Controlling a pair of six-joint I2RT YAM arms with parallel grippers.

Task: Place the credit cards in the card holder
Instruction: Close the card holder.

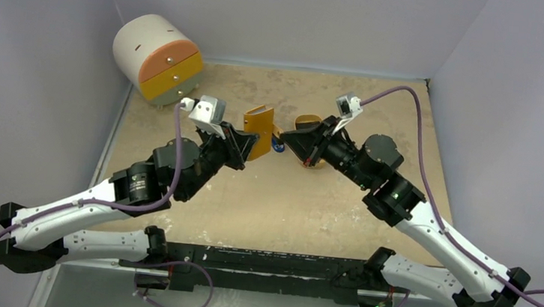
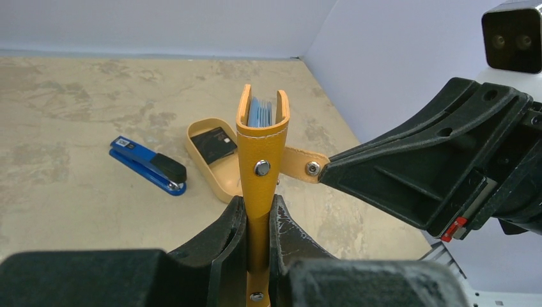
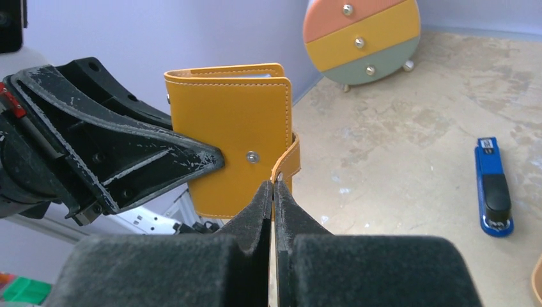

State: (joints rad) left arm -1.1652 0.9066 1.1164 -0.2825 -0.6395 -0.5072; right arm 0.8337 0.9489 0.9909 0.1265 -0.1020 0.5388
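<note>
Both arms reached in toward the middle of the surface [image 1: 206, 102] and met at the card holder [image 1: 259, 126]. The left hand [image 2: 258, 211] came from the left, its two fingers clamped on the holder's side edge, so the holder stood upright and clear of the surface with its open top upward. The right hand [image 3: 273, 192] pointed at it from the opposite side. Its fingers were pressed together on the end of the strap [image 3: 287, 163], which stuck out sideways from the holder's face near the snap button [image 2: 262, 168].

Between the two covers we saw pale blue edges [image 2: 259, 112]; whether these were cards or pockets we could not tell. One dark credit card [image 2: 214, 144] lay flat in an oval tray [image 2: 220, 185] on the surface beyond the holder. A blue-and-black stapler [image 2: 148, 165] lay just beside the tray, apart from it. In the top view the right hand covered much of the tray.

A round drawer unit [image 1: 158, 56] stood in the far left corner, well apart from both hands.
</note>
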